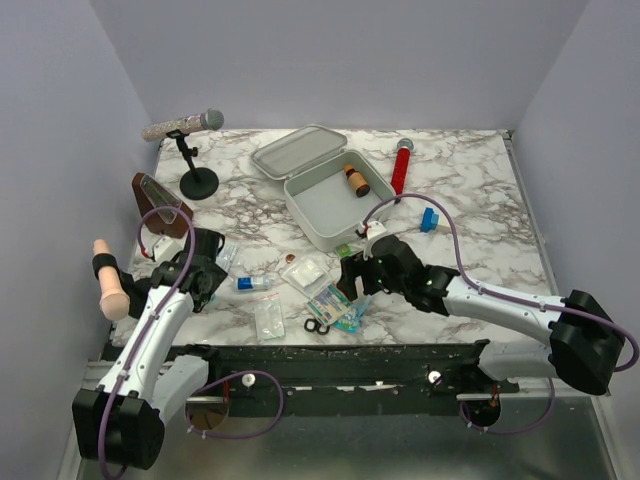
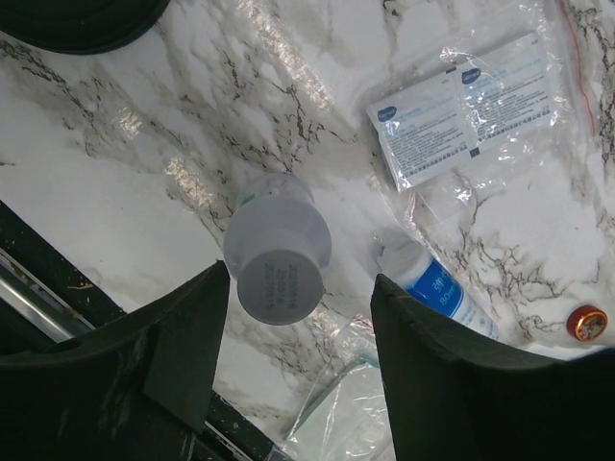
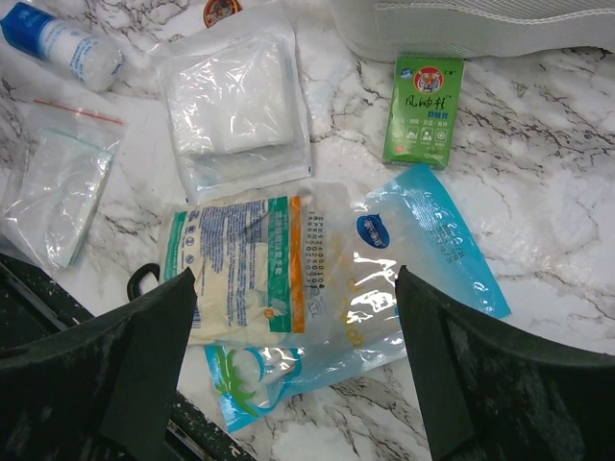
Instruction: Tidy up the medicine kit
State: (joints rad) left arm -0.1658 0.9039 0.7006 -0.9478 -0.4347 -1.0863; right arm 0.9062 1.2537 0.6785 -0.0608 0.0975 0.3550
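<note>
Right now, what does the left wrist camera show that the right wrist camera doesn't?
Only left wrist: a white bottle framed by the left tool, plus two wipe sachets. Only right wrist: a green box, a gauze pack, a wall of the medicine kit. Both: the blue-labelled bottle, a small round tin, the marble table.
</note>
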